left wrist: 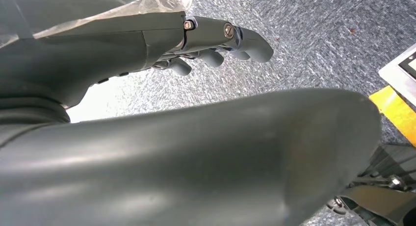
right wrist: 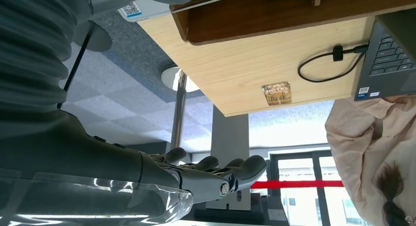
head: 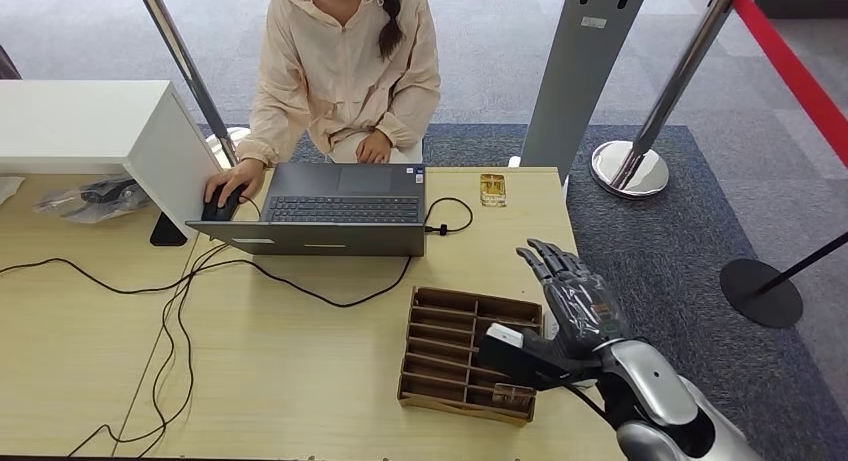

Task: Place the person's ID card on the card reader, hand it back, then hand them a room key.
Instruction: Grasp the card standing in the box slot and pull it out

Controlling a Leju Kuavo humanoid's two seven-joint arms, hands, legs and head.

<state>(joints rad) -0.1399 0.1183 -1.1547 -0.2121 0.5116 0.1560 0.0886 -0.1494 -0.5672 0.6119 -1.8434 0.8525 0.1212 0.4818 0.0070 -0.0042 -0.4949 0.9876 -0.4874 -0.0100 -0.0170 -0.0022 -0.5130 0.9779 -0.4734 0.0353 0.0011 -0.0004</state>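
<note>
My right hand point(head: 575, 301) hovers released, fingers spread, just beyond the wooden slotted tray point(head: 468, 353). The card point(head: 492, 189) lies well past the tray, near the table's far edge. I fear nudging it off. Left hand point(left wrist: 216, 39) hangs loosely curled, holding nothing.

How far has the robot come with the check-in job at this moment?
Nothing looks done. A card lies on the desk near the person. The right hand hovers beside the wooden rack, fingers spread, holding nothing. Left: reading the card, returning it, giving a key.
</note>
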